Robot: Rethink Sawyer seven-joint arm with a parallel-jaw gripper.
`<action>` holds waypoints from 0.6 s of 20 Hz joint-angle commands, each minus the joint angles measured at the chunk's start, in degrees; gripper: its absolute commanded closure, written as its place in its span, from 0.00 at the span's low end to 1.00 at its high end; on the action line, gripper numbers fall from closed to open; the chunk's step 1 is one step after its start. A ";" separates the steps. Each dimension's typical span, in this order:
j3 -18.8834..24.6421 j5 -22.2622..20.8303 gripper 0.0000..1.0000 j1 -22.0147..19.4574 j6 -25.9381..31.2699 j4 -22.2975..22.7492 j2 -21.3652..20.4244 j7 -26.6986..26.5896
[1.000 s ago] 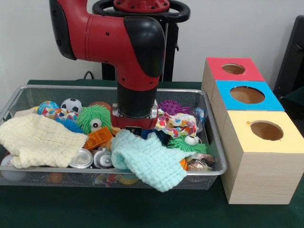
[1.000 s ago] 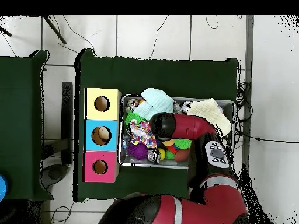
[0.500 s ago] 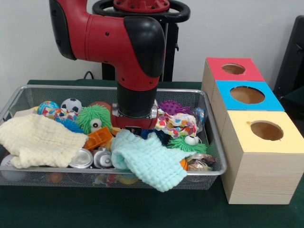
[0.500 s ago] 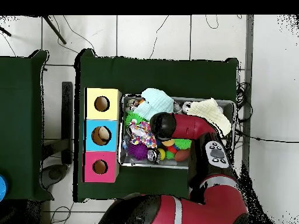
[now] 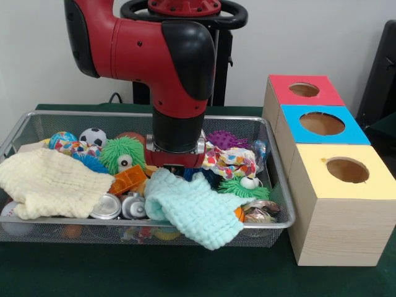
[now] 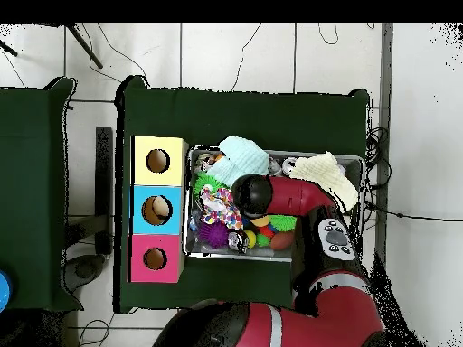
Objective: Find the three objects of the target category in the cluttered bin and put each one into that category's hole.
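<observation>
My gripper [image 5: 175,167] reaches down into the middle of the wire bin [image 5: 279,185], and its lower end is hidden behind a mint knitted cloth [image 5: 195,207]. What it touches cannot be seen. Around it lie a green fuzzy ball with an eye [image 5: 122,153], an orange block [image 5: 128,179] and a patterned fabric toy [image 5: 230,162]. At the right stand three boxes with holes: red [image 5: 303,90], blue [image 5: 322,124] and yellow [image 5: 346,170]. From overhead, the arm [image 6: 258,192] covers the bin's centre, and something pale shows inside the blue box's hole [image 6: 159,210].
A pale yellow cloth [image 5: 52,182] covers the bin's left part. Two metal cans [image 5: 106,206] lie at the front mesh. A soccer ball [image 5: 93,137], a purple spiky ball [image 5: 224,139] and a second green fuzzy toy [image 5: 241,187] fill the rest.
</observation>
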 commanded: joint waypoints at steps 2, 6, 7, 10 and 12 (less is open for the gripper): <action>3.81 -0.01 1.00 -1.89 -2.50 1.35 -1.80 4.08; 3.87 0.26 1.00 -1.71 -1.79 2.09 -2.80 4.16; 3.85 0.38 1.00 -1.68 -1.71 2.40 -3.08 4.31; 3.98 0.46 1.00 -1.94 -2.31 3.97 -3.80 4.61; 4.27 0.49 1.00 -2.28 -2.85 5.08 -4.43 4.62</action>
